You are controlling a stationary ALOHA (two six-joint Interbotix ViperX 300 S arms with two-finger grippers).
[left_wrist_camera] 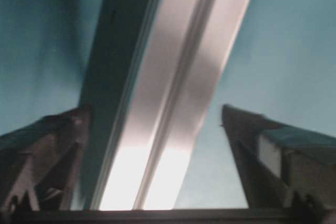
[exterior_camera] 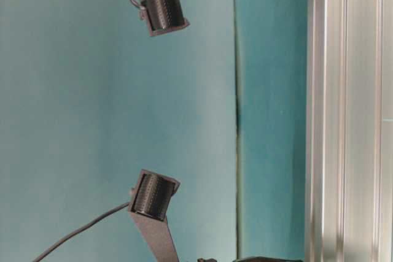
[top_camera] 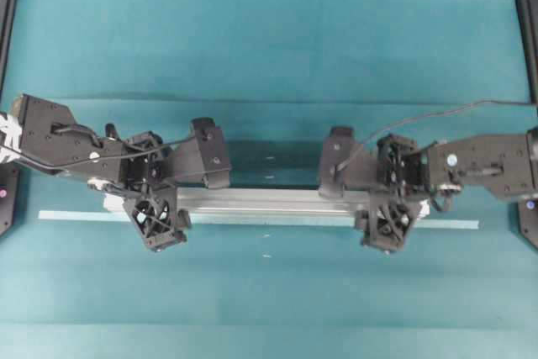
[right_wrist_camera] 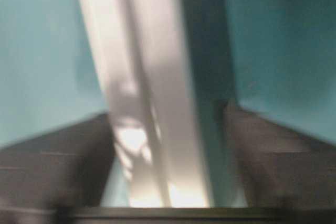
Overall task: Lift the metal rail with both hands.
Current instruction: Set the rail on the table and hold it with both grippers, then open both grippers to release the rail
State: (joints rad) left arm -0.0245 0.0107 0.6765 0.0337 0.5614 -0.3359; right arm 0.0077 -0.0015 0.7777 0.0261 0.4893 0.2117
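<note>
The metal rail, a long silver grooved bar, lies across the teal table. My left gripper straddles it near its left end, and my right gripper straddles it near its right end. In the left wrist view the rail runs between the two dark fingers, with teal gaps on both sides, so the left gripper is open. In the blurred right wrist view the rail passes between wide-set fingers. The right gripper is open, and its left finger is close beside the rail.
A thin pale tape strip runs along the table just in front of the rail, reaching past both its ends. Dark frame posts stand at the table's side edges. The table-level view shows the rail and two black wrist cameras.
</note>
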